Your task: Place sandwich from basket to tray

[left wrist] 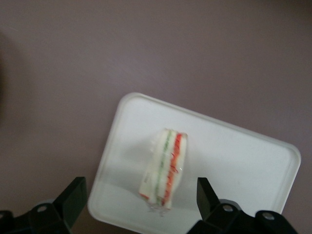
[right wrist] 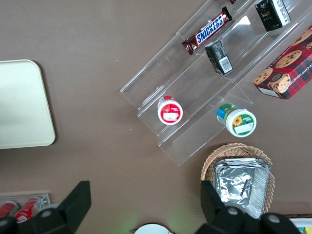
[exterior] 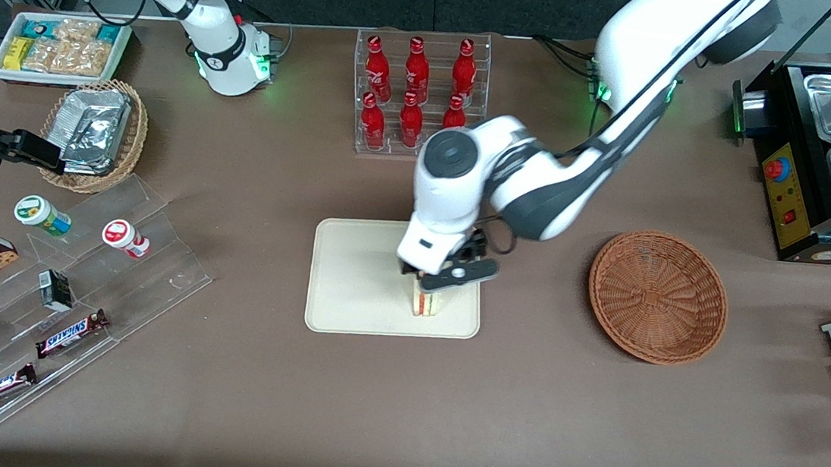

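Your gripper (exterior: 432, 282) hovers above the sandwich (exterior: 425, 303), fingers (left wrist: 73, 195) spread apart, touching nothing. The sandwich stands on the tray (exterior: 357, 281). The basket (exterior: 658, 295) sits at the tray's three o'clock.

The tool (exterior: 432, 279) hangs well above the sandwich (exterior: 425, 302), its fingers spread wide. The sandwich sits on the tray (exterior: 350, 281). The basket (exterior: 658, 296) lies beside the tray, toward the working arm's end of the desk (exterior: 443, 419).
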`<action>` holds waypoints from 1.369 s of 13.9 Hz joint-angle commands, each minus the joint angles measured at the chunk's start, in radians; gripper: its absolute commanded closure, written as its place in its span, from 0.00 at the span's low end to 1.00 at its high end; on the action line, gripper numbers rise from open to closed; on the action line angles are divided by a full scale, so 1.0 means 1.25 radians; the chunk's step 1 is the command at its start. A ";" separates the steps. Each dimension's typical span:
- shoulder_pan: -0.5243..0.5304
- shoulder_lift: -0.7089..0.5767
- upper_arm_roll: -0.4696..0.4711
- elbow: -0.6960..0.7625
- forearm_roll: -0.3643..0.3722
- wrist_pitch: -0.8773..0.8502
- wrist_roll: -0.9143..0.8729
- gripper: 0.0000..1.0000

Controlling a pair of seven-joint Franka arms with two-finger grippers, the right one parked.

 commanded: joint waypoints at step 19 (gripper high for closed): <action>0.235 -0.606 0.396 -0.278 -0.377 -0.365 0.911 0.00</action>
